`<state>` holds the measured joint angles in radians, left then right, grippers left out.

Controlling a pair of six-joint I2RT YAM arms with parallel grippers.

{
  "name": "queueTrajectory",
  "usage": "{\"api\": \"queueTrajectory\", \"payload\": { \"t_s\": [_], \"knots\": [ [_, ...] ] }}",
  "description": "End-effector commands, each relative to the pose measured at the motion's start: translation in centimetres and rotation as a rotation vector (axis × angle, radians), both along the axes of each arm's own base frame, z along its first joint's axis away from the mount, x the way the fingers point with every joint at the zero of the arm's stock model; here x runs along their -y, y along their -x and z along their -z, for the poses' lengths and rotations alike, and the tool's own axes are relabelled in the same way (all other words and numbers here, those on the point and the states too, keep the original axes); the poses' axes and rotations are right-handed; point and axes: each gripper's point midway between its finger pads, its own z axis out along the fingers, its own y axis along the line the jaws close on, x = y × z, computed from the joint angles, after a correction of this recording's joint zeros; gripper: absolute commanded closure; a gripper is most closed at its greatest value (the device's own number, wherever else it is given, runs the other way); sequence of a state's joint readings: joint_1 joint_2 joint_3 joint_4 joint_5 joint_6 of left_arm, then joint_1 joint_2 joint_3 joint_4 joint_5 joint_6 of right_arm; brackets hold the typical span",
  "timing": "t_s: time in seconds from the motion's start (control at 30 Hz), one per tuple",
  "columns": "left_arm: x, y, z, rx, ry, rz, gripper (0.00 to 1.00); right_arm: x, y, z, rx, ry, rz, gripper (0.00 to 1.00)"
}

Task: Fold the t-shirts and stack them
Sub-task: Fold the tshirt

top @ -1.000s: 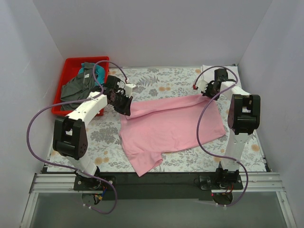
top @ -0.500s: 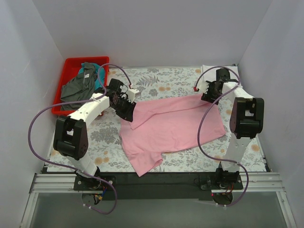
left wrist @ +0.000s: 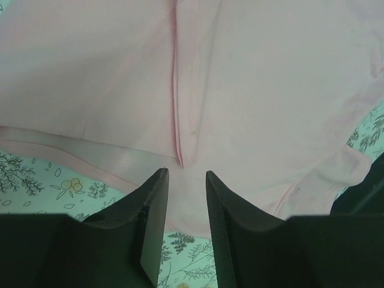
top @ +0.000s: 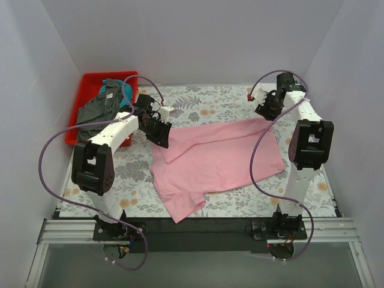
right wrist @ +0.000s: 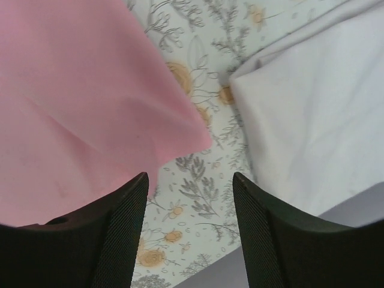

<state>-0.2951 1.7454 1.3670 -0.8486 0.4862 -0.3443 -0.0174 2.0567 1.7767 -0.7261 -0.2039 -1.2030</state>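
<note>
Early stage: light pink t-shirt [top: 219, 159] lies partly folded on the surface, white t-shirt [right wrist: 300, 120] just beside its far corner; dark grey t-shirt [top: 96, 108] and teal t-shirt [top: 114, 91] await in the red bin [top: 90, 78]; left end effector [left wrist: 187, 174] and right end effector [right wrist: 189, 177] both released, empty

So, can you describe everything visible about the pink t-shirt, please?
The pink t-shirt is soft light-pink cloth, spread mostly flat on the floral tablecloth. A strip along its far edge looks folded over, and a sleeve points toward the near edge. The left gripper sits at its far-left corner, slightly open; whether it touches is unclear. The right gripper hangs clear.
</note>
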Motion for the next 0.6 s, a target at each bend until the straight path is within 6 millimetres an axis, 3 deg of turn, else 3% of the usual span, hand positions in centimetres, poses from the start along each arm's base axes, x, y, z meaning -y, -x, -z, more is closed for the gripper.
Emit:
{"api": "queueTrajectory", "payload": {
  "t_s": [0.0, 0.13, 0.23, 0.33, 0.37, 0.47, 0.57],
  "knots": [
    [-0.3, -1.3, -0.2, 0.015, -0.004, -0.038, 0.69, 0.0, 3.3, 3.2, -0.161, 0.018, -0.018, 0.34],
    [-0.7, -1.5, 0.9, -0.007, -0.016, -0.067, 0.66, 0.5, 4.0, 4.4, -0.185, 0.056, -0.038, 0.33],
    [-0.9, -2.1, 1.5, -0.011, -0.022, -0.102, 0.66, 1.0, 3.8, 5.6, -0.205, 0.085, -0.038, 0.38],
    [-1.0, -2.6, 2.2, -0.030, -0.032, -0.126, 0.66, 1.5, 3.3, 6.2, -0.204, 0.112, -0.032, 0.55],
    [-1.0, -2.7, 2.4, -0.035, -0.036, -0.130, 0.66, 1.6, 3.0, 6.1, -0.196, 0.118, -0.031, 0.68],
    [-1.4, -3.1, 2.9, -0.046, -0.039, -0.149, 0.66, 1.7, 2.9, 5.6, -0.183, 0.128, -0.036, 0.86],
    [-1.8, -3.5, 3.4, -0.052, -0.044, -0.164, 0.66, 1.7, 3.4, 4.7, -0.165, 0.152, -0.067, 0.92]
  ]
}}
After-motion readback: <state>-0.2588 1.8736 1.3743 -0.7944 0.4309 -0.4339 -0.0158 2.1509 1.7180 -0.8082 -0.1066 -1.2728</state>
